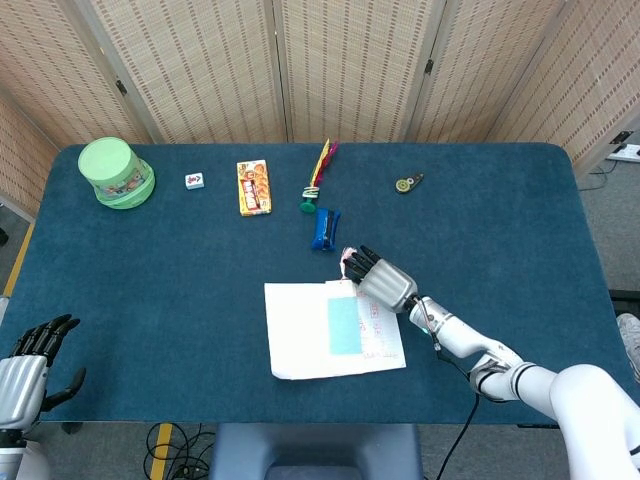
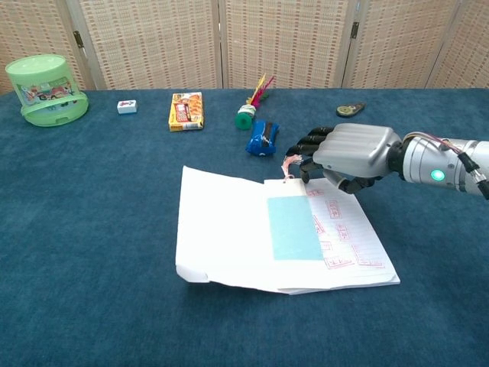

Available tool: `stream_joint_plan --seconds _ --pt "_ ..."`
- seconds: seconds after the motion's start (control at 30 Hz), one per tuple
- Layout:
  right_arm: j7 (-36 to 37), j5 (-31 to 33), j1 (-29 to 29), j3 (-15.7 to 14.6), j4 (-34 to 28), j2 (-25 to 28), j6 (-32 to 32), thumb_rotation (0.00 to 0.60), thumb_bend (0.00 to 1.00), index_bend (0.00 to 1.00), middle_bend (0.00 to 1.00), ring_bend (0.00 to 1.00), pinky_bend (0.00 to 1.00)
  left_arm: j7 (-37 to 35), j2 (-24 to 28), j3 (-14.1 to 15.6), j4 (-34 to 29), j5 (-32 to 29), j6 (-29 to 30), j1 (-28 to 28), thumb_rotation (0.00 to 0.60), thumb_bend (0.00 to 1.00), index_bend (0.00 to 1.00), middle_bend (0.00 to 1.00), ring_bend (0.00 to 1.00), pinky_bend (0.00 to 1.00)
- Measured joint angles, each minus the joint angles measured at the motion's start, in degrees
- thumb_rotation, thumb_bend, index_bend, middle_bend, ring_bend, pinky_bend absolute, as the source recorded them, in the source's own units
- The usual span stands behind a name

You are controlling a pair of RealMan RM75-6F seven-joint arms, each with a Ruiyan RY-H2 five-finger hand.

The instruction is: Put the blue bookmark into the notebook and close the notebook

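The notebook (image 1: 300,330) (image 2: 221,229) lies open near the table's front edge. The light blue bookmark (image 1: 344,325) (image 2: 293,228) rests flat on its lined right page, with its pink tassel (image 2: 289,164) sticking out past the top edge. My right hand (image 1: 383,283) (image 2: 348,153) hovers low at the page's top right corner, palm down, fingers bent forward. Its fingertips (image 2: 303,155) reach the tassel, and I see nothing gripped. My left hand (image 1: 25,365) hangs at the table's front left corner with fingers apart, holding nothing.
Along the far side stand a green round container (image 1: 115,172) (image 2: 44,89), a small white tile (image 1: 194,180), an orange packet (image 1: 253,187), a feathered shuttlecock (image 1: 318,175) and a small round object (image 1: 407,183). A blue packet (image 1: 324,228) (image 2: 262,138) lies just beyond the tassel.
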Motion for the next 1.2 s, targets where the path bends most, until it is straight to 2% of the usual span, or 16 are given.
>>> stream_joint_plan --seconds 0.47,0.67,0.77,1.03,1.13,1.2 --pt "-0.1 -0.5 0.5 -0.3 0.4 -0.4 0.7 0.600 0.82 0.33 0.04 0.00 0.00 -0.6 0.0 -0.1 0.7 -0.3 0.1 0.2 0.600 0.39 0.17 0.15 0.16 0.18" --pt "-0.8 -0.3 -0.3 0.1 -1.5 1.7 2.8 0.600 0.81 0.33 0.04 0.00 0.00 -0.7 -0.1 -0.4 0.9 0.5 0.0 -0.4 0.600 0.39 0.17 0.15 0.16 0.18" --pt "-1.8 0.3 -1.0 0.7 -3.7 4.0 4.3 0.600 0.78 0.32 0.04 0.00 0.00 -0.7 -0.3 -0.7 1.5 1.6 -0.1 -1.3 0.600 0.39 0.17 0.15 0.16 0.18" --pt "-7.5 3.3 -5.1 2.0 -15.3 14.0 8.7 0.600 0.43 0.33 0.04 0.00 0.00 -1.0 -2.3 -1.8 5.8 5.2 -2.8 -6.1 0.600 0.39 0.17 0.15 0.16 0.18" --pt "-10.4 4.9 -7.8 2.2 -20.3 18.0 11.1 0.600 0.35 0.31 0.03 0.00 0.00 -1.4 -3.7 -2.1 7.9 7.4 -3.8 -8.2 0.600 0.39 0.17 0.15 0.16 0.18" --pt "-12.1 5.9 -9.9 2.2 -23.3 20.6 12.9 0.600 0.31 0.25 0.01 0.00 0.00 -2.0 -4.7 -2.1 9.2 8.8 -4.4 -9.6 0.600 0.39 0.16 0.15 0.16 0.18"
